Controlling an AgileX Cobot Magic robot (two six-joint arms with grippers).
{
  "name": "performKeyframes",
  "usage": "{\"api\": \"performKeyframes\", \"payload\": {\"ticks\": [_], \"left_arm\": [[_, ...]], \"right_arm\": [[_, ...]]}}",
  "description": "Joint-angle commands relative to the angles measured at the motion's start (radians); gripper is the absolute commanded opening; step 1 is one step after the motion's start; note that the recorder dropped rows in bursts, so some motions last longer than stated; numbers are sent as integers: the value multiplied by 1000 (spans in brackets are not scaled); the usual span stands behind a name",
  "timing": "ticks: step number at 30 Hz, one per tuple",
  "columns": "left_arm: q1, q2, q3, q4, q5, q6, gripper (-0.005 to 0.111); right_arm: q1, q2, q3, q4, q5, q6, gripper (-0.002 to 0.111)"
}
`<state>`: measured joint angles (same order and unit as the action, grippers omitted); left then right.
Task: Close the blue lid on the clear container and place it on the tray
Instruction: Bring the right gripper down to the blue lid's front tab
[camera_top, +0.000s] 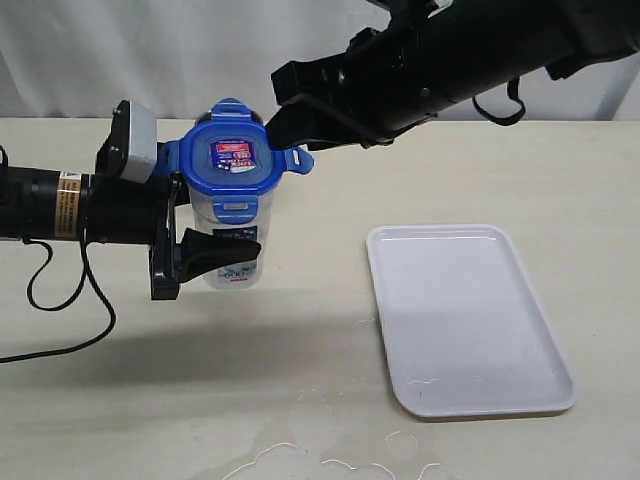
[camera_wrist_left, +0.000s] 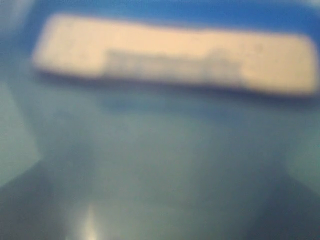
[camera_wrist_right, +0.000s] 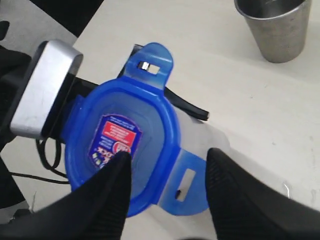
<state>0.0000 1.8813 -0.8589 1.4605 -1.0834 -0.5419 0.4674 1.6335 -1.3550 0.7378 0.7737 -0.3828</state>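
Ext. view: container (camera_top: 238, 235) sits left of centre, upright, w/ lid (camera_top: 238, 155) on top of it. L gripper (camera_top: 215, 240) comes in from the left edge and is clamped round the container's lower half; one black finger (camera_top: 222, 250) crosses the front over the printed label, the other is hidden behind. Can't tell if the container's base touches the table (camera_top: 150, 400) or hangs just above it.

Lid's side flaps stick out flat, so not snapped down; the front flap looks folded down, not sure.

R gripper (camera_top: 275, 100) reaches in from upper right, tips just above and beside the lid's right flap. R wrist view: R gripper (camera_wrist_right: 170, 190) is spread wide, the lid's right flap between the jaws, not gripped. One finger (camera_wrist_right: 112, 195) is over the lid (camera_wrist_right: 125, 125), the other is past the outer flap. Can't tell if either touches. Steel cup (camera_wrist_right: 275, 25) stands on the table, well apart from the lid.

L wrist view: all blur, blue w/ a pale bar, too close to read.

Tray (camera_top: 470, 320) lies lower right, bare, well apart from the container. Wet patches (camera_top: 330, 455) at bottom centre.
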Motion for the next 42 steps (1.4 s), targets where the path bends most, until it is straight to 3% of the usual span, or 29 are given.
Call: {"api": "performKeyframes", "payload": {"ticks": [1, 27, 42], "left_arm": [[0, -4, -3, -42, -22, -14, 0], [0, -4, -3, -50, -34, -16, 0], [0, -4, -3, -48, -34, -34, 0]], "right_arm": [[1, 5, -27, -98, -17, 93, 46], [1, 89, -28, 111, 16, 11, 46], [-1, 98, -28, -39, -23, 25, 46]]}}
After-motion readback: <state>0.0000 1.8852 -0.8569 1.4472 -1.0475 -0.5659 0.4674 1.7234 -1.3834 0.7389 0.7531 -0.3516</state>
